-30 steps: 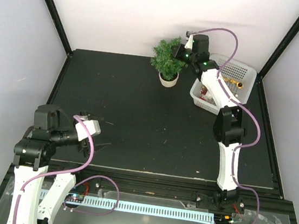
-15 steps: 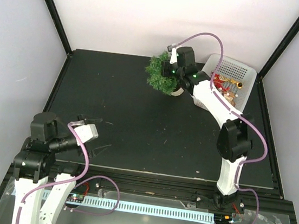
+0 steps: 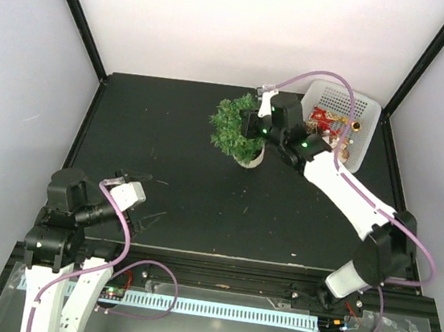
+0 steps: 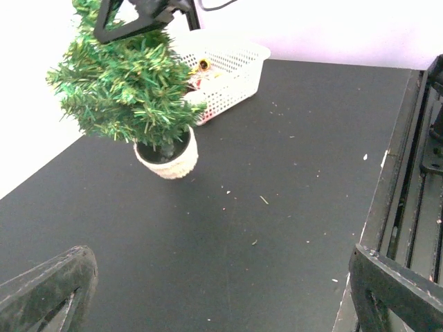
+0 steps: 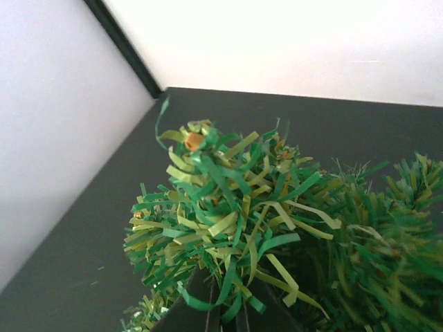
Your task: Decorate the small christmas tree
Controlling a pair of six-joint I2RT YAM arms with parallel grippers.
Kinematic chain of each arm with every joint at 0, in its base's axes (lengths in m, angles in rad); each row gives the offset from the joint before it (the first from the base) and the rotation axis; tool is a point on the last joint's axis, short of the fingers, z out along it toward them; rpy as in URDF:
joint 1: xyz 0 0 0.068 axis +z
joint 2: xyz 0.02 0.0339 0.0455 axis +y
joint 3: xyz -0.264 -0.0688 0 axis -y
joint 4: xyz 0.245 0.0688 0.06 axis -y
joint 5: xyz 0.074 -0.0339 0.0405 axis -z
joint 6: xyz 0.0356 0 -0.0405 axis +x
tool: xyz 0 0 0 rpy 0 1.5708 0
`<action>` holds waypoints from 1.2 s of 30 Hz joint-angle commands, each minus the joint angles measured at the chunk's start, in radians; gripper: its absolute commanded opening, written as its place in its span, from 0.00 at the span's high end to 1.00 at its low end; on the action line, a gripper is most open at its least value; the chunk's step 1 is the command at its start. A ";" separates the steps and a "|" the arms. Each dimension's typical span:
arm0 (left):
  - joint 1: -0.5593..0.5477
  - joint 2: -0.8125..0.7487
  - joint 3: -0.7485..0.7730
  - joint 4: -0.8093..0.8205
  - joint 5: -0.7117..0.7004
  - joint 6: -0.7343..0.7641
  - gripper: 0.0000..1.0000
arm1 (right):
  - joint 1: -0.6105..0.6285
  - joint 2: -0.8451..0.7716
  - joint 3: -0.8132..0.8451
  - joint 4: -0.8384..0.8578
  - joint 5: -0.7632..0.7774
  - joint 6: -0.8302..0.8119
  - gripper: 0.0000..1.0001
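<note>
The small christmas tree, a bushy dark-green fir in a round cream pot, sits on the far half of the black table. It leans, crown to the left and pot to the right. A second ago it stood upright against the back edge; it has since come forward, toward the middle of the table. Whether the pot base rests on the surface cannot be told from here.

The right gripper is buried in the crown. In the wrist view its fingers are drawn close together, pinching strands of foliage. The white basket, with red and gold ornaments inside, lies just to the tree's right, near it but apart.

The left gripper is held high at the near left, fingers spread wide and holding nothing.

The shift reads as repositioning: the tree is being brought within both arms' reach, and no ornament hangs on it yet.
</note>
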 commanded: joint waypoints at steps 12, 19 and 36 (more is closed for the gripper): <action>0.002 -0.017 -0.039 0.077 -0.004 -0.064 0.01 | 0.086 -0.356 -0.325 0.221 -0.129 0.380 0.99; 0.003 -0.027 -0.055 0.085 -0.001 -0.066 0.01 | 0.111 -0.364 -0.406 0.305 -0.134 0.437 0.99; 0.003 -0.042 -0.068 0.091 -0.003 -0.068 0.01 | 0.142 -0.325 -0.435 0.235 -0.040 0.331 0.99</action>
